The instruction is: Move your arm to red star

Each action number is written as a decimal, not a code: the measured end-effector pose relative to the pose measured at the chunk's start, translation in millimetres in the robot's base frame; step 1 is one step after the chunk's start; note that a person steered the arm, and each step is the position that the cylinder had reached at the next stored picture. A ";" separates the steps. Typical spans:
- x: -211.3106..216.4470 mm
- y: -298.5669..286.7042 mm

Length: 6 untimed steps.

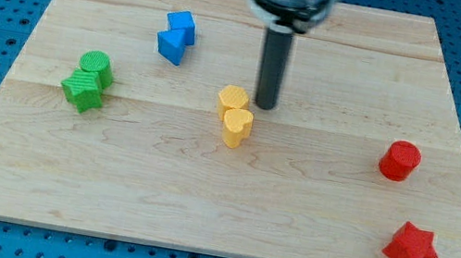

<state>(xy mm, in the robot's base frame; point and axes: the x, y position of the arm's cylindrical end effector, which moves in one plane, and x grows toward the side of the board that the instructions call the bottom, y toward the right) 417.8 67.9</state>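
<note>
The red star (409, 248) is seen at the lower right of the frame, near the table (200, 199) corner, well apart from my tip (266, 107), which rests just right of the upper of two yellow blocks (233, 115) near the frame's centre. No fingers are carried; only a straight rod is fitted. No writing or brand is visible. The arm's upper part is cut off at the top edge. A red cylinder (401, 161) lies above the star.
</note>
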 end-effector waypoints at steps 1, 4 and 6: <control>45.6 59.3; 198.7 32.5; 200.4 98.5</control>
